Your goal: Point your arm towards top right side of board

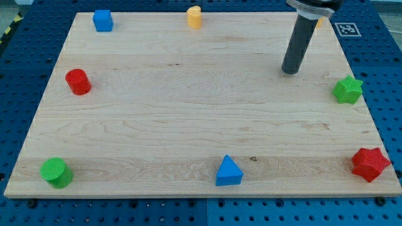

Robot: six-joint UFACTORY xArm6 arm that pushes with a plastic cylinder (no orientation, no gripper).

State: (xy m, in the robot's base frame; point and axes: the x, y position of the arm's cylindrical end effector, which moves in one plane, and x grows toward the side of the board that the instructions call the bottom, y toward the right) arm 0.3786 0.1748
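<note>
basically done: my tip [289,71] sits on the board [188,119] in its top right area, no block touching (green star [347,90] nearest, apart); rod only, holding nothing. maybe nudge closer to corner.

A robotics lab bench, my wooden board [188,94] lying on a blue perforated mounting plate [389,75] with a regular hole grid, a printed fiducial marker [347,29] by the board's top right corner, yellow-black hazard tape [7,28] at the view's left edge.
</note>
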